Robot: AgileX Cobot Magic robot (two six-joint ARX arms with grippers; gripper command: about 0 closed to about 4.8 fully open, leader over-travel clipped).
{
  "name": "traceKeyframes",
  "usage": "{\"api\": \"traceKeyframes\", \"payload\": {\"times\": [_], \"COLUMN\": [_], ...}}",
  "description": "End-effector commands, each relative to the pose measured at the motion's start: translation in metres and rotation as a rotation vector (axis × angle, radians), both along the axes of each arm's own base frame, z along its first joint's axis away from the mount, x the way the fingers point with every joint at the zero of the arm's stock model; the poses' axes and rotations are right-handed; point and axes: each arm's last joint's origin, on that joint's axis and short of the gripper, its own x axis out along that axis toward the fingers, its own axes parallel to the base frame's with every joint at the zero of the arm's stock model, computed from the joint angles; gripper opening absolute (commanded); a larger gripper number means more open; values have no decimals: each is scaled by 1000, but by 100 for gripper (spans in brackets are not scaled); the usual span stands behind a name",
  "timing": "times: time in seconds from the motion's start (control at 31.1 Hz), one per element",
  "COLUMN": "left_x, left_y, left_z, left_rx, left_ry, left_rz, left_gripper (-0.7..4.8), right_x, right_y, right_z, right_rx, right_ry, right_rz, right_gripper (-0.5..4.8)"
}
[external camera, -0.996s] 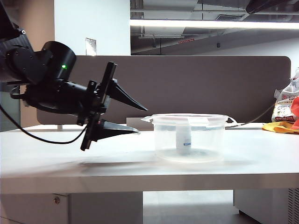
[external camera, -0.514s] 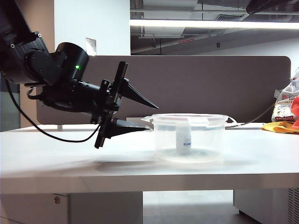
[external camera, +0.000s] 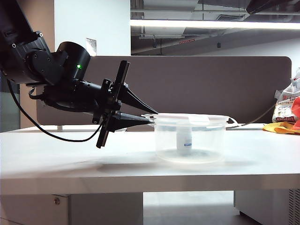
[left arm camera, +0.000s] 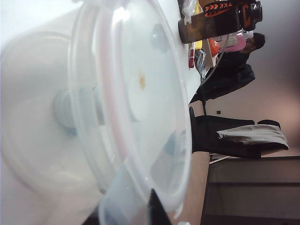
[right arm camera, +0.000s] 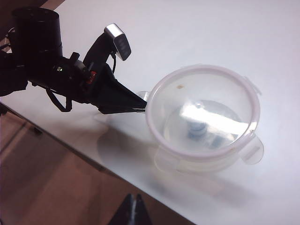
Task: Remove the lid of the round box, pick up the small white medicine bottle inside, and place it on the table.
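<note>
The large white flat-topped bench (external camera: pixel 70 164) is carrying the wide, low round box of clear frosted plastic (external camera: pixel 190 140). The tiny white medicine bottle with a blue-banded label (external camera: pixel 186 140) is standing upright inside it. The flat translucent lid with a pinkish rim (right arm camera: pixel 201 110) is sitting on the box. The left end effector (external camera: pixel 151 117) is closing around a clip tab at the lid's edge. The right end effector (right arm camera: pixel 133 206) is hanging above the scene, its fingers pressed together. Behind, a dark grey-brown partition panel (external camera: pixel 225 89) is standing, with a crumpled plastic bag (external camera: pixel 287 105) and yellow cloth (external camera: pixel 281 127) at the bench's far right.
</note>
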Motion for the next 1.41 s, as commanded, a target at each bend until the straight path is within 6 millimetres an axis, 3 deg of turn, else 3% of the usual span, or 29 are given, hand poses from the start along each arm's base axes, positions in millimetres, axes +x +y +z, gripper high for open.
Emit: {"api": "traceKeyframes", "payload": {"times": [0.03,0.45,0.8,1.41], "left_x": [1,1,0,1], "left_y": [-1,0,0,-1], "left_z": [3,3,4,14], "left_rx": [-7,-15,-22,-60], "left_ry": [-33,-34,-58,-101], "left_rz": [-11,-30,-63,-93], "left_gripper": [110,75,-3,-4], "right_x": [0,0,0,-2], "right_y": [0,0,0,0], "right_z": [2,2,2,0], "right_rx": [2,2,1,-7], "right_ry": [-16,-15,-11,10], "right_rz": [5,5,5,6], "right_gripper": [-8,-8,-8,-8]}}
